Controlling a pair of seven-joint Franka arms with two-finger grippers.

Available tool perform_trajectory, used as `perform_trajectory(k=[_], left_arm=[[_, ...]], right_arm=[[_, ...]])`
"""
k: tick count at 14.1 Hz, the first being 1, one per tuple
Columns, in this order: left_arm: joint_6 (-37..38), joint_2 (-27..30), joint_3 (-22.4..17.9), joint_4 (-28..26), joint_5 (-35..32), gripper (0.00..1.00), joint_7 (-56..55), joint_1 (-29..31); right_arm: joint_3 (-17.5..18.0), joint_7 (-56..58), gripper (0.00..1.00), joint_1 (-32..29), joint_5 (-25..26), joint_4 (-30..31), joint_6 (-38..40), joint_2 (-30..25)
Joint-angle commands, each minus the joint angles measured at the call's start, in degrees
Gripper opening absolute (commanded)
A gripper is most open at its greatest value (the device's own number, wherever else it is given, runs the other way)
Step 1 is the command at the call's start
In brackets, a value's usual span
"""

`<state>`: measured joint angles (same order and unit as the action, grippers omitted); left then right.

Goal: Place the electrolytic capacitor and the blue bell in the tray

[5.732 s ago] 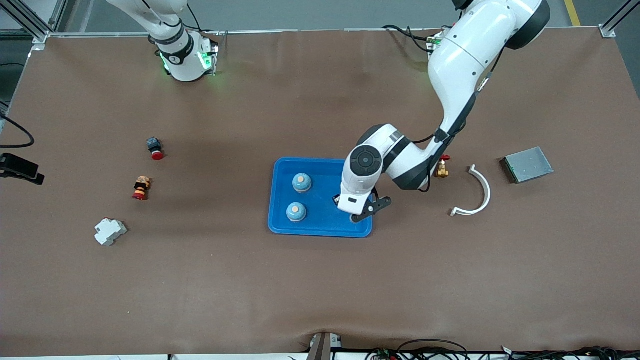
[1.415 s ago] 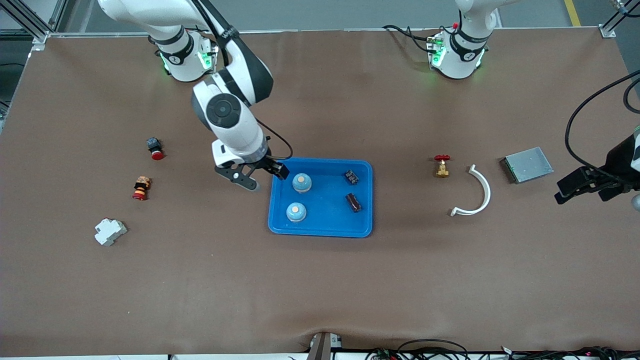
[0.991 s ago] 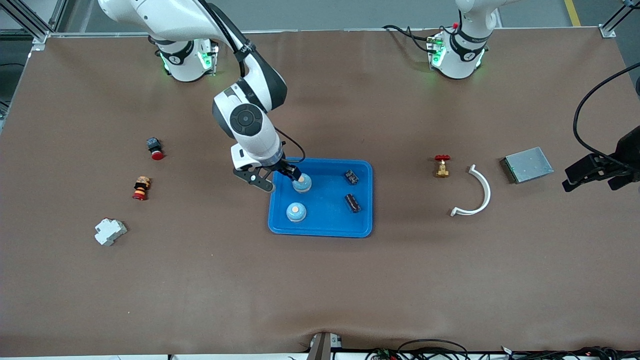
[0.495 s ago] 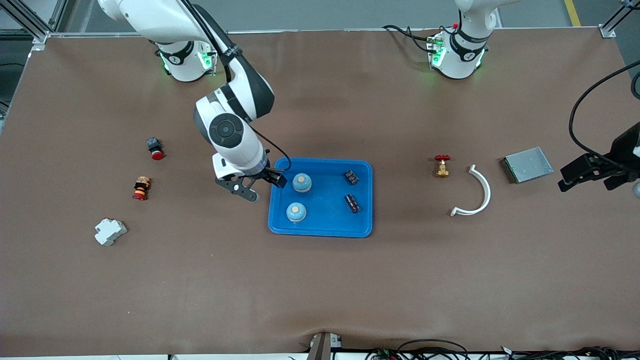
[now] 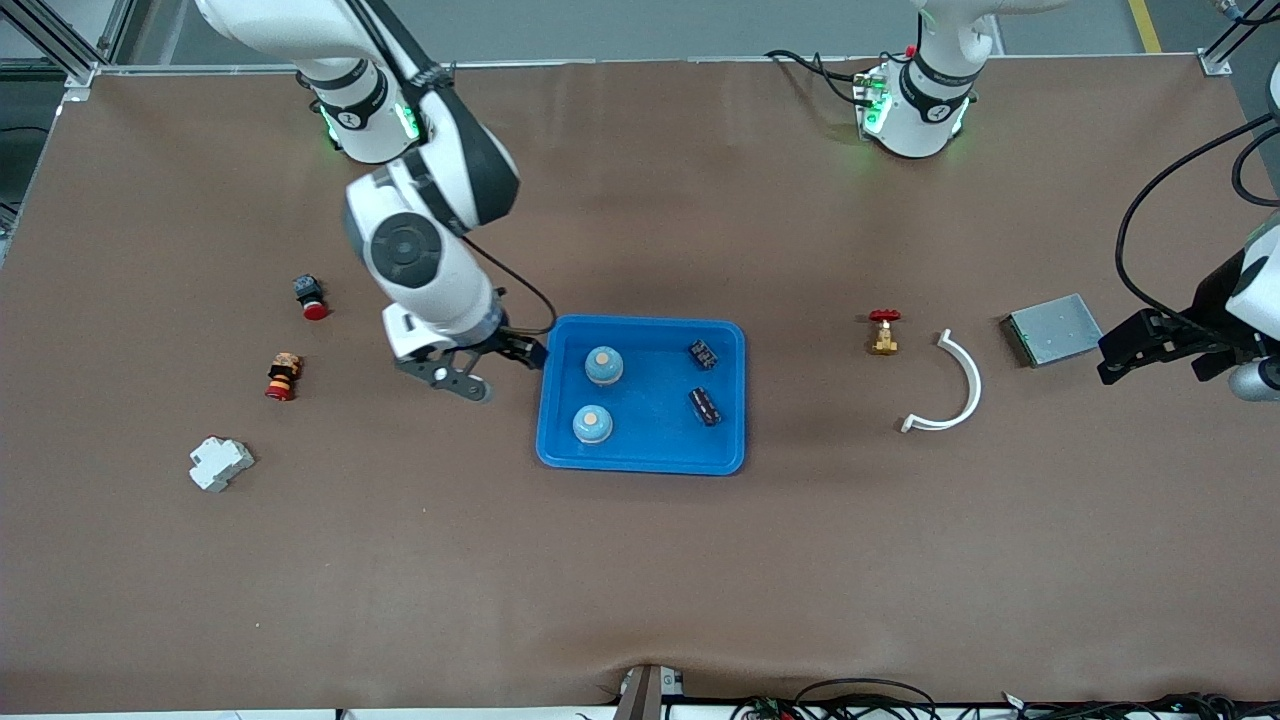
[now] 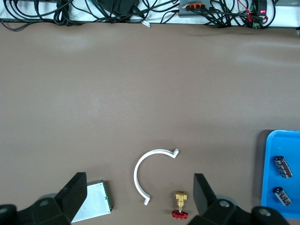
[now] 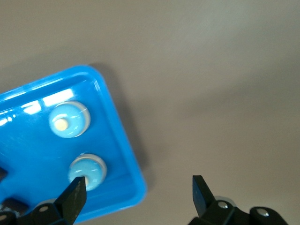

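Right end effector [image 5: 497, 371]: open, empty, has moved off the tray [image 5: 640, 455] edge.
Left end effector [image 5: 1165, 350]: open, near the metal plate.
Desk [image 5: 640, 580]: brown.

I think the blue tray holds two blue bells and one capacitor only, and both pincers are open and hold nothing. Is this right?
Not quite. The front view shows two capacitors in the blue tray, beside the two blue bells. The rest holds: the right pincer and the left pincer are open and hold nothing.
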<state>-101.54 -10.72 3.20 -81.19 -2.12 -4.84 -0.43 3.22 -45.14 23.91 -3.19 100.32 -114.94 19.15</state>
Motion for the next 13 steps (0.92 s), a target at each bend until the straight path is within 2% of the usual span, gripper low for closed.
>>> perform_trajectory(k=[1,3,7,9,11,13], left_arm=[[0.2,1.3,-4.2,-0.6,1.4,1.0,0.2,-3.2],[0.2,1.2,-5.0,-0.6,1.5,1.0,0.2,-3.9],[0.2,1.2,-4.9,-0.6,3.5,1.0,0.1,-3.0],[0.2,1.2,-5.0,-0.8,7.6,1.0,-0.3,-2.7],[0.1,1.0,-5.0,-1.0,8.0,1.0,-0.3,-3.0],[-0.4,0.7,-4.8,-1.0,8.0,1.0,-1.0,-3.0]], right_arm=[[0.7,16.5,1.0,-10.7,-0.3,-8.7,15.6,-3.2],[0.7,24.4,1.0,-16.7,0.0,-14.6,22.6,-3.8],[0.7,37.9,1.0,-24.7,1.3,-15.9,24.8,-7.5],[0.6,41.1,1.0,-26.5,2.6,-16.0,26.6,-8.5],[0.6,43.2,1.0,-27.2,3.7,-18.1,29.1,-9.3],[-1.5,46.6,1.0,-26.7,4.4,-19.3,30.9,-10.5]])
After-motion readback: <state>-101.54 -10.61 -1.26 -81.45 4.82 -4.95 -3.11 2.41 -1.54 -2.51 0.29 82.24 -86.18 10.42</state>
